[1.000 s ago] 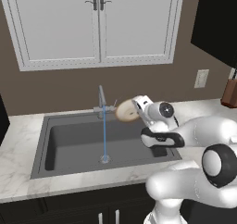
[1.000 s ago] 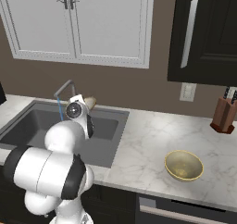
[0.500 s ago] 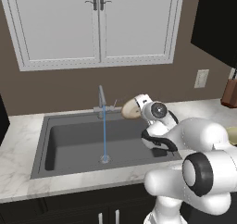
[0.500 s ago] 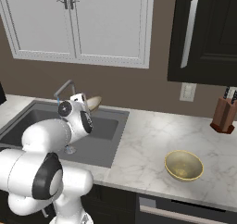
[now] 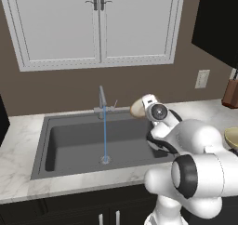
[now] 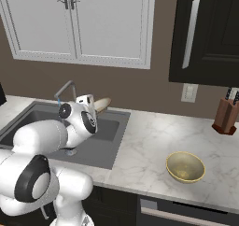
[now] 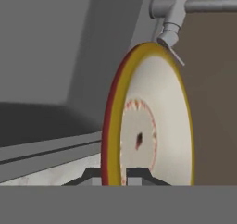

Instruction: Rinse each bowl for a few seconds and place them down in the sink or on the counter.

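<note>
My gripper [image 7: 113, 174] is shut on the rim of the tan bowl [image 7: 152, 126], which stands on edge with its pale speckled inside facing the camera. In the left base view that bowl [image 5: 136, 109] hangs over the back right corner of the sink [image 5: 69, 145], right of the faucet [image 5: 101, 101] and apart from the water stream [image 5: 105, 135]. The gripper [image 5: 144, 105] holds it from the right. The cream-yellow bowl [image 6: 186, 166] sits upright on the counter [image 6: 144, 150], right of the sink [image 6: 105, 127]. The held bowl [image 6: 103, 103] shows beside the hand [image 6: 87, 102].
Water runs from the faucet [image 6: 66, 89] to the drain [image 5: 105, 160]. A knife block [image 6: 226, 116] stands at the far right by the wall. White upper cabinets [image 5: 100, 24] hang above the sink. My own arm [image 5: 190, 140] covers the counter right of the basin.
The hand has carried the tan bowl to the right, away from the water stream, toward the sink's back right corner. The cream-yellow bowl has stayed put.
</note>
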Controlling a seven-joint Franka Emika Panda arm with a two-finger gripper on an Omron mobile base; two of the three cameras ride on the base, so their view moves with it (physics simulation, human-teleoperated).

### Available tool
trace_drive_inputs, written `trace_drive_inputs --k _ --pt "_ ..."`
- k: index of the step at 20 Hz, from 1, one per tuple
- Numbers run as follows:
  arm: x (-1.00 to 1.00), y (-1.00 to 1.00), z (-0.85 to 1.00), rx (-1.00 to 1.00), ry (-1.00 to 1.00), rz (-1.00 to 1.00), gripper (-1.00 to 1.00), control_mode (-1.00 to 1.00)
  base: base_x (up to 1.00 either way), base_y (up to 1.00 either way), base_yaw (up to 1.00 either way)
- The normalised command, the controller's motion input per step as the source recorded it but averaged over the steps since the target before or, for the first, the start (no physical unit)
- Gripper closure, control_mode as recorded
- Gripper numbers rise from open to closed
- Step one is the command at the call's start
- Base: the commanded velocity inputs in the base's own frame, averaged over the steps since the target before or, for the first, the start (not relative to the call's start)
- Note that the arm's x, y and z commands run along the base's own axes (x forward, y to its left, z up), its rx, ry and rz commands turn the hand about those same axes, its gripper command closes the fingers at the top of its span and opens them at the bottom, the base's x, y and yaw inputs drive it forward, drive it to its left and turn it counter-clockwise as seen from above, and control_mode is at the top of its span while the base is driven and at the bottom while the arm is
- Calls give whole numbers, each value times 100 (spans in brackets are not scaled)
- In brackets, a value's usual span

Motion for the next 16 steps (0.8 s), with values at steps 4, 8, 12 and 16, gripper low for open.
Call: trace_drive_inputs --k 4,8,12,16 --pt "0 -38 20 2 0 -11 100 -100 0 0 0" --pt "0 -39 18 4 1 -10 100 -100 0 0 0" --pt "0 -38 12 7 5 -10 100 -100 0 0 0" --pt "-3 -32 8 10 8 -12 100 -100 0 0 0"
